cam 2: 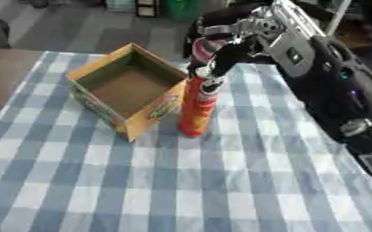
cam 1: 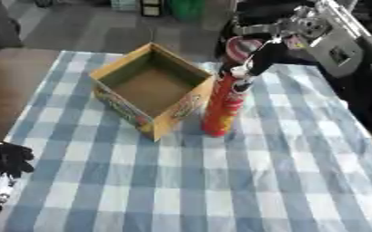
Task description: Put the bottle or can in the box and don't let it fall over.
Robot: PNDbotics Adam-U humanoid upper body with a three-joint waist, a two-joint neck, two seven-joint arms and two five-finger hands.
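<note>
Across the whole foreground lies the table [cam 1: 221, 190], covered in a blue and white checked cloth that runs slightly askew through both views. On its far left part sits the box [cam 1: 152, 88], an open cardboard carton turned corner-on, with no flaps, a bare brown floor inside and bright printed pictures on its outer walls. The box holds nothing that can be seen.

The right arm [cam 2: 316, 72], black with silver joints, comes down from the upper right corner and bends toward the middle of the table.

Just beside the box's right corner stands the can [cam 1: 223, 106], a tall red tube with yellow print. Its long axis runs nearly vertical, leaning a little so that the top sits further right than the base. The base rests on the cloth outside the box, and the side of the can is close to the carton wall, touching or almost so. Its top end points up into the hand.

The right hand [cam 1: 256, 56] reaches in to the can from the right, with dark fingers curled round its upper end and pinching it near the rim.

The left hand [cam 1: 7, 159] shows at the lower left edge, low beside the table, black fingers relaxed and holding nothing.
</note>
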